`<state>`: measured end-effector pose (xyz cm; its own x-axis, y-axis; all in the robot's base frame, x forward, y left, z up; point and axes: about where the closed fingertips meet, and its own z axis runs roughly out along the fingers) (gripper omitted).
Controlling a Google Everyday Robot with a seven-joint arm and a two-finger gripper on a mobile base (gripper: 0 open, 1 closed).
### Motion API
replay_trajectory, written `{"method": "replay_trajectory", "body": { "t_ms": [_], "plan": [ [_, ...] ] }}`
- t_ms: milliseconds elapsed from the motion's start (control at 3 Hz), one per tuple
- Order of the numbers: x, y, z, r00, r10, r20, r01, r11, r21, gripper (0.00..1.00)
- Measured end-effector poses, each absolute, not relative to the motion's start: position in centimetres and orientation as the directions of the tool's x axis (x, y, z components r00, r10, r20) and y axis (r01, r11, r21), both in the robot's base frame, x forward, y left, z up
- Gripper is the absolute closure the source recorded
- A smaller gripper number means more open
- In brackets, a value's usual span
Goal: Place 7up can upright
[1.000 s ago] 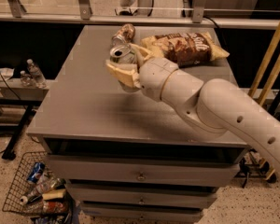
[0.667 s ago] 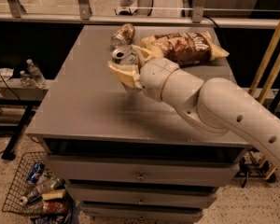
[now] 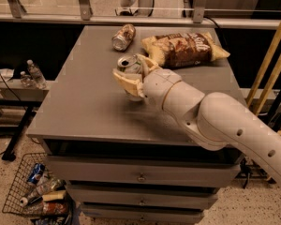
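Observation:
The 7up can (image 3: 129, 65) is a silver can with its silver top and pull tab facing up and toward the camera. It is held between the cream fingers (image 3: 127, 82) of my gripper (image 3: 133, 74), just above the grey cabinet top (image 3: 89, 102) near its middle. The gripper is shut on the can, which stands roughly upright with a slight tilt. Most of the can's body is hidden by the fingers. My white arm (image 3: 215, 121) reaches in from the lower right.
A brownish-gold can (image 3: 123, 36) lies on its side at the back of the cabinet top. A brown chip bag (image 3: 183, 49) lies at the back right. A wire basket (image 3: 35, 191) with bottles sits on the floor at lower left. Drawers are below the top.
The gripper with the can has shifted slightly right and a little down. The other can and the chip bag have not moved.

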<state>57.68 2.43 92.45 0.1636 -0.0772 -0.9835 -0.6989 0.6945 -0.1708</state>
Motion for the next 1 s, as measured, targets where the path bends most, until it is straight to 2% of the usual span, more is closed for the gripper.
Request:
{"method": "replay_trajectory", "body": {
  "t_ms": [333, 667, 1000],
  "plan": [
    [57.52, 2.29, 91.88, 0.161, -0.052, -0.986, -0.691, 0.707, -0.150, 1.00],
    [57.49, 2.45, 91.92, 0.161, -0.051, -0.986, -0.693, 0.706, -0.149, 0.84],
    [57.45, 2.61, 91.98, 0.162, -0.050, -0.985, -0.694, 0.704, -0.150, 0.62]
  ]
}}
